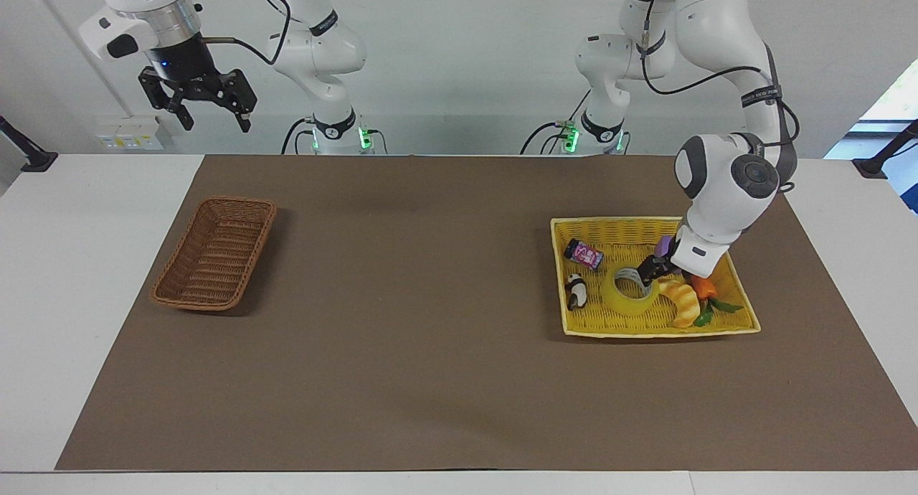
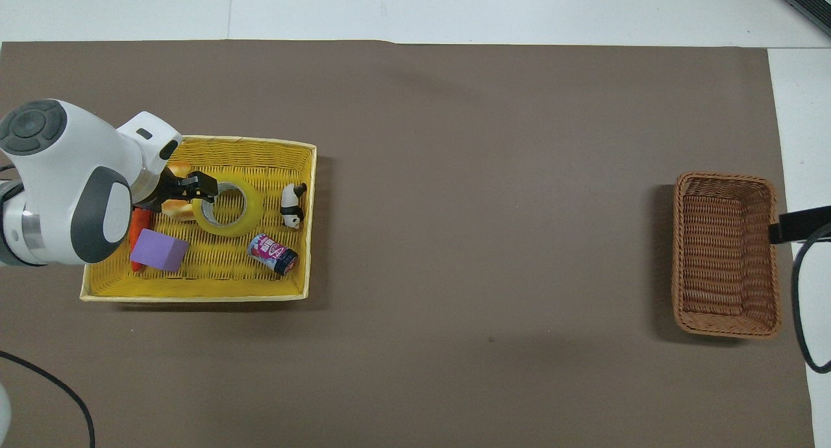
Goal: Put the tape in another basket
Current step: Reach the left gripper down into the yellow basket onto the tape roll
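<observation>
The tape (image 1: 621, 299) (image 2: 249, 209), a yellow roll with a white core, lies flat in the yellow basket (image 1: 645, 331) (image 2: 195, 297). My left gripper (image 1: 650, 270) (image 2: 202, 187) is open and low in that basket, at the roll's edge beside the croissant toy (image 1: 685, 303). I cannot tell whether it touches the roll. The brown wicker basket (image 1: 240, 201) (image 2: 724, 176) stands at the right arm's end of the table with nothing in it. Open and high over the table's edge near that basket, my right gripper (image 1: 209, 119) waits.
Sharing the yellow basket are a purple block (image 2: 159, 250), a carrot (image 1: 705, 286), a small can (image 1: 583, 254) (image 2: 272, 253) and a panda figure (image 1: 576, 291) (image 2: 293, 204). A brown mat (image 1: 430, 301) covers the table between the two baskets.
</observation>
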`<state>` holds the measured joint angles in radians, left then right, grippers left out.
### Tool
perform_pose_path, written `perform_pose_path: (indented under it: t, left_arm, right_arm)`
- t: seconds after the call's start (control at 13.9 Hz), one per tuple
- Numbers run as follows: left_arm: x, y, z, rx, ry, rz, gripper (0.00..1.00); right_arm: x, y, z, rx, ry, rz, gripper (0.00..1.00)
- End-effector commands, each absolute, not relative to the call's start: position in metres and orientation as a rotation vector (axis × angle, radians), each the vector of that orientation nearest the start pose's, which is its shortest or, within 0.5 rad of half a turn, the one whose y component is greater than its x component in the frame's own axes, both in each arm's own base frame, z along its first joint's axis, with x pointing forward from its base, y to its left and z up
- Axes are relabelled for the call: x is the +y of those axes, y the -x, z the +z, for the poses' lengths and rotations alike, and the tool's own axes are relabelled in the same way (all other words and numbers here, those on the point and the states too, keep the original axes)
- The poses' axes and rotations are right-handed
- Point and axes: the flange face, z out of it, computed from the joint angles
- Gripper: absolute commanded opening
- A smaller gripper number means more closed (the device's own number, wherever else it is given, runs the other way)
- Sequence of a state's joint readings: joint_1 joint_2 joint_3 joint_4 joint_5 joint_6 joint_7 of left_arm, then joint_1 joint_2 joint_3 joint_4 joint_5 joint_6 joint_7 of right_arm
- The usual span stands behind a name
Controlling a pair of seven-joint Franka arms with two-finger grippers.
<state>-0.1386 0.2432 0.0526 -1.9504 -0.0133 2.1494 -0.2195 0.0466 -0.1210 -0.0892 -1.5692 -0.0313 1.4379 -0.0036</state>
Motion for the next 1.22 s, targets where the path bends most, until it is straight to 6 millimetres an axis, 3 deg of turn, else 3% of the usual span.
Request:
perform_pose_path:
  t: [0.0,0.43,0.65,0.72,0.86,1.15]
  left_arm:
    - [-0.057,-0.584,0.335,-0.255,3.127,0.059,0.97]
    - [-0.058,-0.57,0.327,-0.318,3.148,0.107,0.61]
    - [-0.06,-0.568,0.323,-0.309,3.148,0.114,0.56]
    - [-0.069,-0.567,0.323,-0.287,3.149,0.117,0.43]
    - [-0.07,-0.567,0.323,-0.275,3.15,0.115,0.04]
    - [-0.083,-0.579,0.338,-0.241,3.155,0.103,0.0]
  right_arm:
    - [-0.029,-0.498,0.677,0.047,3.141,-0.009,1.0]
    - [-0.029,-0.498,0.677,0.044,3.141,-0.009,1.0]
    - [-0.029,-0.498,0.677,0.044,3.142,-0.009,1.0]
    - [-0.029,-0.498,0.677,0.044,3.142,-0.009,1.0]
    - [-0.029,-0.498,0.677,0.044,3.141,-0.009,1.0]
    - [-0.029,-0.498,0.677,0.047,3.141,-0.009,1.0]
